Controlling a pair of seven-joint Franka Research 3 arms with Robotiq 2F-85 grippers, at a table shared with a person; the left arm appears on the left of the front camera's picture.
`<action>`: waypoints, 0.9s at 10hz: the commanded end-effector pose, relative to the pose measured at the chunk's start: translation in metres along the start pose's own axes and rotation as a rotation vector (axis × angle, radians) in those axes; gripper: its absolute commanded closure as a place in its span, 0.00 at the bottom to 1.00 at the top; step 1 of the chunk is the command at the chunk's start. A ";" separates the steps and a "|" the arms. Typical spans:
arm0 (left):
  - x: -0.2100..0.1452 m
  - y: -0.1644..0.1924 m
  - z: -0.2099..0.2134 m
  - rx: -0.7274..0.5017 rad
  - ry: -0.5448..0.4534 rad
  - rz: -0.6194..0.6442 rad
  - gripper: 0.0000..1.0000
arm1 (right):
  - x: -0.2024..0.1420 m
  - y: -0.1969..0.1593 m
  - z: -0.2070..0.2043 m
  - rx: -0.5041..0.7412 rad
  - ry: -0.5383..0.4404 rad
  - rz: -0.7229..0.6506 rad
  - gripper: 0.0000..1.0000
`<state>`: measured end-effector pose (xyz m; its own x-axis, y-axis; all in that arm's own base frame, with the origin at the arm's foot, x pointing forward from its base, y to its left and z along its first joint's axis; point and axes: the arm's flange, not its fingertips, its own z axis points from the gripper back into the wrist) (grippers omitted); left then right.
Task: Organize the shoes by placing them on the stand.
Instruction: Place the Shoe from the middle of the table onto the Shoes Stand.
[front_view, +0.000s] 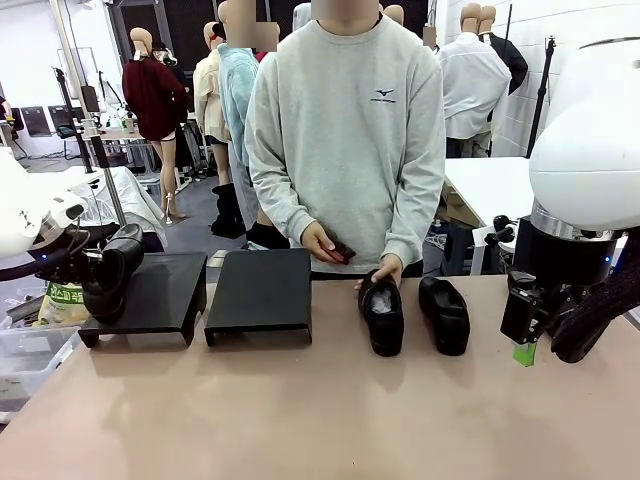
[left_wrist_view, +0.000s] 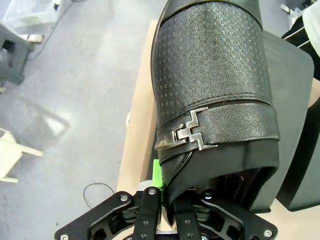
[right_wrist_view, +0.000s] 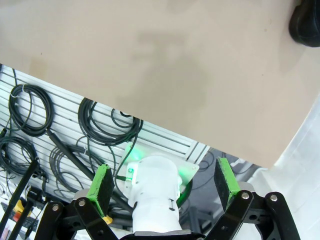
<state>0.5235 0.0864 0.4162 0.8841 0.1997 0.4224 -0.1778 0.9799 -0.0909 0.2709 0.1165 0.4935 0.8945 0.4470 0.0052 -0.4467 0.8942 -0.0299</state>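
2 shoes (front_view: 381, 312) lie on the bench (front_view: 300, 400), centre right of the front view. The left hand (left_wrist_view: 169, 197) is clenched on a 3rd shoe (left_wrist_view: 210, 85) at the left stand (front_view: 150, 295), frame left. The right hand (right_wrist_view: 165, 180) is released, fingers spread. The lettering of the sweatshirt logo (front_view: 383, 96) is illegible.

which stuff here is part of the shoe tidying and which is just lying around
For the job: held shoe, left gripper, middle shoe, right shoe, left stand, right stand.
Lying about: green packet, clear bin, cables.
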 end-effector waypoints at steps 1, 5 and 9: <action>0.001 0.003 -0.001 -0.011 -0.020 -0.025 1.00 | 0.000 0.002 -0.001 0.021 0.001 -0.006 0.00; 0.001 0.002 0.000 -0.071 0.052 -0.025 1.00 | 0.000 0.002 -0.001 0.021 0.001 -0.006 0.00; 0.003 0.003 -0.001 -0.047 0.102 -0.030 0.72 | 0.000 0.002 -0.001 0.021 0.001 -0.006 0.00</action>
<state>0.5215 0.0821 0.4103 0.9236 0.1831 0.3369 -0.1505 0.9812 -0.1207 0.2709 0.1165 0.4935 0.8945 0.4470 0.0053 -0.4467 0.8942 -0.0299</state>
